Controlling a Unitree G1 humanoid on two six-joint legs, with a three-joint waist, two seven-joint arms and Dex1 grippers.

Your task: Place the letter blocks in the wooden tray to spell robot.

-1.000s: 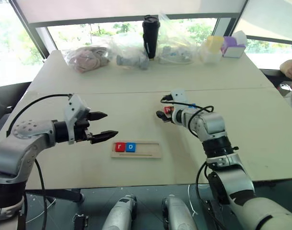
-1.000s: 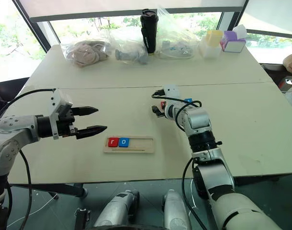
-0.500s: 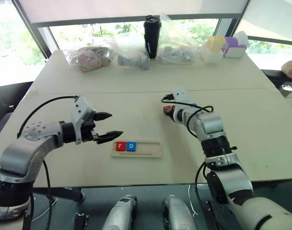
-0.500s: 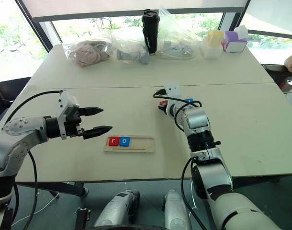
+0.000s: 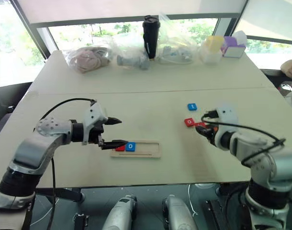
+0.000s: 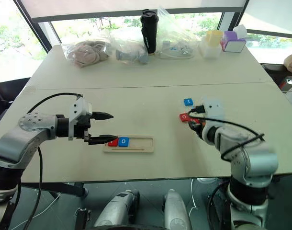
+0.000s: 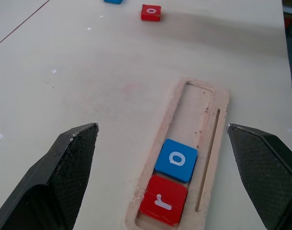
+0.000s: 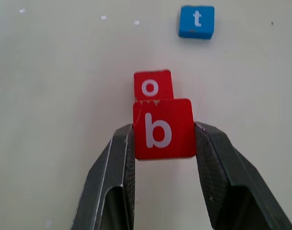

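Right wrist view is giving me the clearest read: I'm seeing the right gripper [image 8: 162, 139] pinching the red b block [image 8: 163, 128] between its two fingers, one on each side edge, letter facing up. I'm guessing that side-on pinch is leaving the top and bottom faces free, so the tile can go flat into the slot. The red o block [image 8: 153, 85] is lying on the table just beyond it, edges looking as if they touch from this angle, and the blue t block [image 8: 196, 21] is sitting further off, apart from both.

From the head camera I'm watching the left gripper [image 5: 112, 132] hanging at the left end of the wooden tray [image 5: 152, 149], fingers spread wide and holding nothing. I'm reading that as waiting near the tray, maybe to steady it, though I can't be sure.

Looking into the tray through the left wrist camera: the red r block [image 7: 163, 206] is sitting at the end nearest that gripper, the blue o block [image 7: 175, 160] is pressed right up against it, and the remainder of the slot is bare wood. So two letters are in and three are outstanding, with the b being the one due next, beside the blue o.

Along the far edge of the table [image 5: 79, 81] I'm noting a black tumbler [image 5: 150, 29] standing among clear plastic bags [image 5: 129, 48]
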